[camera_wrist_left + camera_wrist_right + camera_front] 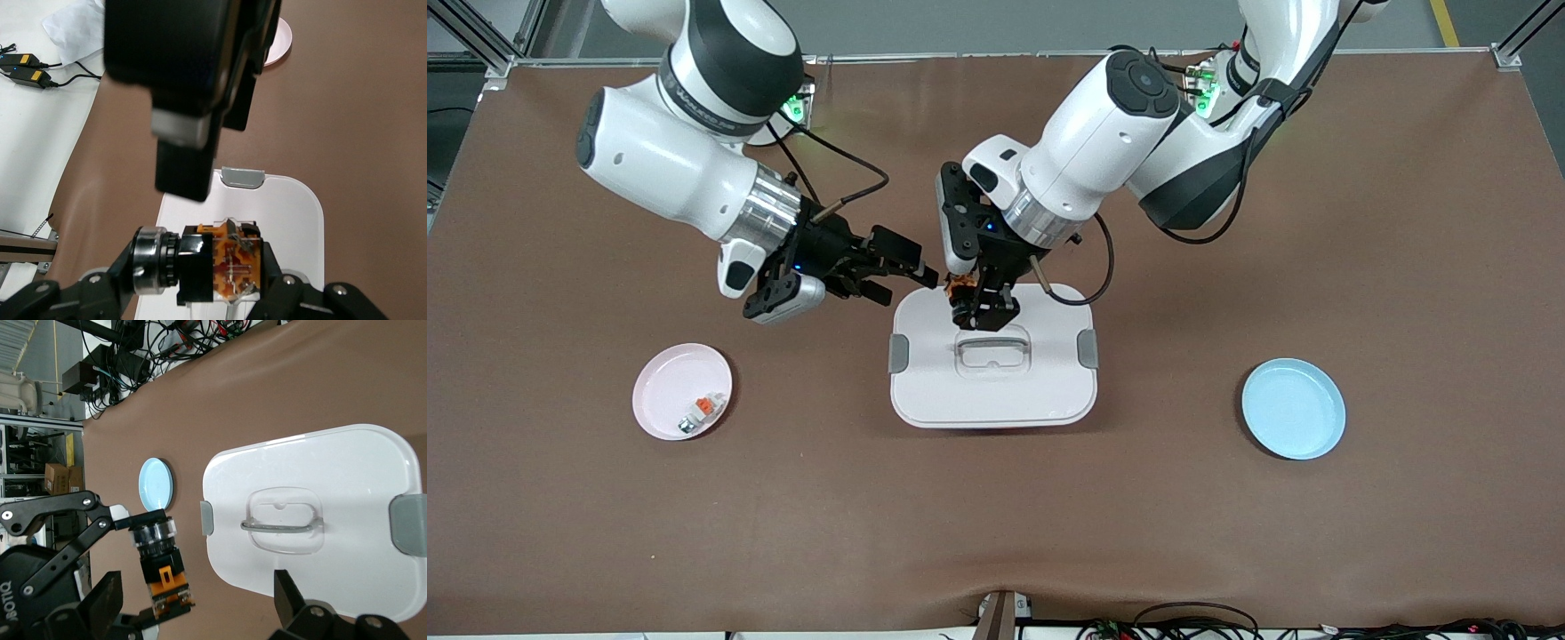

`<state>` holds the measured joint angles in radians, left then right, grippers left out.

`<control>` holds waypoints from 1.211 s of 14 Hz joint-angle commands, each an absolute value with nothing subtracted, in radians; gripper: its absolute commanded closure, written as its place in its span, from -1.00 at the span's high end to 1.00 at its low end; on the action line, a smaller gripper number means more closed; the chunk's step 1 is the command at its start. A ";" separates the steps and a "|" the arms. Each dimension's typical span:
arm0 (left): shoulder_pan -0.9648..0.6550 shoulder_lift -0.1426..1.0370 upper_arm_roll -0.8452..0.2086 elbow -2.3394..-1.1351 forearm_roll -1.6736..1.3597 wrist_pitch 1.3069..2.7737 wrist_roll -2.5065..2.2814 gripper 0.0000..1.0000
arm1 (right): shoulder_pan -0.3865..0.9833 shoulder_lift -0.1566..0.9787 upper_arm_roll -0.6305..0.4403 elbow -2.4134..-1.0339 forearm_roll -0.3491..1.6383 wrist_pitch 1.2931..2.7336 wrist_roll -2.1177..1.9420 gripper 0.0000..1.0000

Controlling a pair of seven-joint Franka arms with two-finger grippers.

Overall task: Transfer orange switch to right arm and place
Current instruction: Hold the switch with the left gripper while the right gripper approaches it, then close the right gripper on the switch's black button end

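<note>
Mid-frame in the front view, my left gripper [985, 307] is clamped on the orange switch [960, 289] over the white lidded box [1049, 391]. Right gripper [903, 276] gapes empty beside it. Misaligned handoff could drop it onto the lid.

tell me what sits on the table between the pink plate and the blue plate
In the front view, a white box with a handled lid sits between the pink plate and the blue plate; bare brown table lies on either side of it.
</note>
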<state>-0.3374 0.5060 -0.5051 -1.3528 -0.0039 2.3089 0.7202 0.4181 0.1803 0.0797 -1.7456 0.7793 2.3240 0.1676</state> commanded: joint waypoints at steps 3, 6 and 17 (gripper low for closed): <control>-0.336 0.494 -0.503 -1.356 -0.021 2.306 0.713 -1.00 | 0.466 0.250 0.067 -1.689 0.808 2.375 0.164 1.00; -0.336 0.494 -0.503 -1.356 -0.021 2.306 0.713 -1.00 | 0.468 0.252 0.067 -1.686 0.808 2.376 0.166 1.00; -0.336 0.494 -0.503 -1.356 -0.021 2.306 0.713 -1.00 | 0.499 0.279 0.067 -1.671 0.807 2.416 0.164 1.00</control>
<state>-0.3373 0.5061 -0.5049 -1.3529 -0.0039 2.3088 0.7198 0.4846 0.2633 0.0782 -1.6968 0.7862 2.4126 0.1678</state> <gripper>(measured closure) 0.269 0.000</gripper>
